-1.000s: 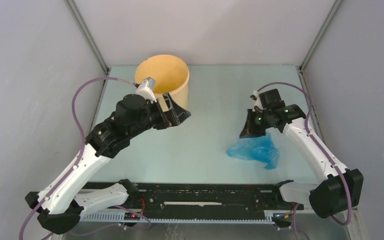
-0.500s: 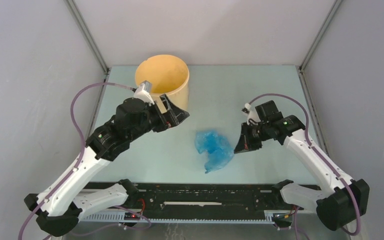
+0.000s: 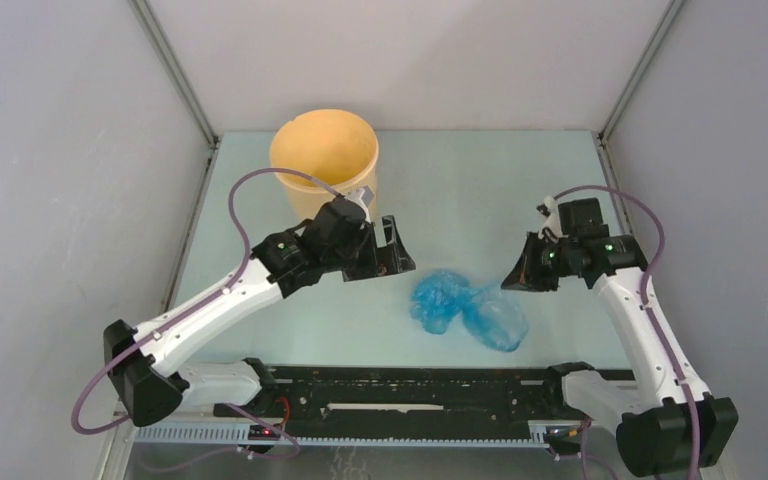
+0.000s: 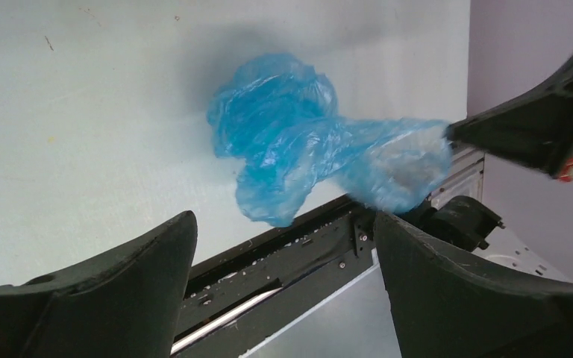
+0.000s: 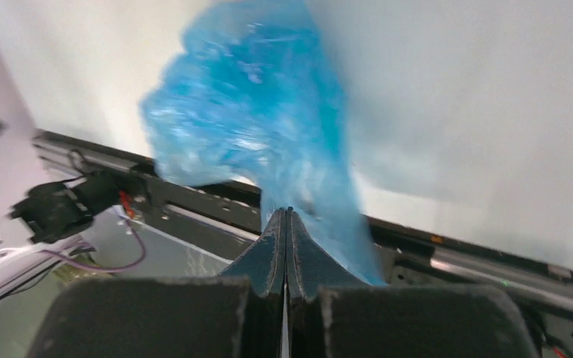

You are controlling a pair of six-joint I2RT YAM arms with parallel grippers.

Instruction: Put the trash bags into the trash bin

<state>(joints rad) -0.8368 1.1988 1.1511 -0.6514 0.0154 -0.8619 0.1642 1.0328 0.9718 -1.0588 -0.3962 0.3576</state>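
Observation:
The trash bag (image 3: 465, 310) is a crumpled, glossy light-blue plastic bag near the table's front middle. In the left wrist view the trash bag (image 4: 298, 142) stretches toward the right gripper's tip. My right gripper (image 3: 513, 282) is shut on one end of it; in its own view the right gripper (image 5: 286, 212) pinches the blue film (image 5: 261, 119) at the fingertips. The left gripper (image 3: 396, 262) stands wide open just left of the bag, with nothing between the fingers (image 4: 119, 283). The pale yellow trash bin (image 3: 310, 200) stands upright at the back left, behind the left arm.
A black rail (image 3: 410, 385) runs along the table's near edge, just in front of the bag. Grey walls with metal corner posts (image 3: 175, 80) close in the table on three sides. A purple cable (image 3: 250, 185) loops over the left arm beside the bin.
The left gripper has moved down and a little sideways, close to the bag. The right gripper has swung the bag left and then drawn back right with it.

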